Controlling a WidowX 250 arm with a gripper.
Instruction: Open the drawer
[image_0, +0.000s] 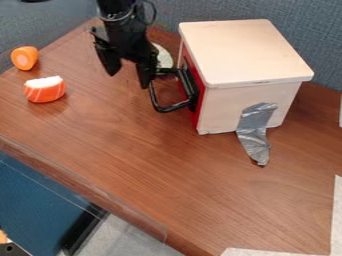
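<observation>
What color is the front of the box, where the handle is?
Red, seen in the camera view.

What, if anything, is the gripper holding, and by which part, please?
Nothing is held: the gripper is open, with nothing between its fingers. One finger is right beside the black drawer handle; whether they touch cannot be told.

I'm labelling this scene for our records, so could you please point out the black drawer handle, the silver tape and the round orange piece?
Black drawer handle (175, 106): camera view, lower bar of its loop.
Silver tape (255, 121): camera view, upper part, against the box.
Round orange piece (25, 58): camera view, middle of its face.
</observation>
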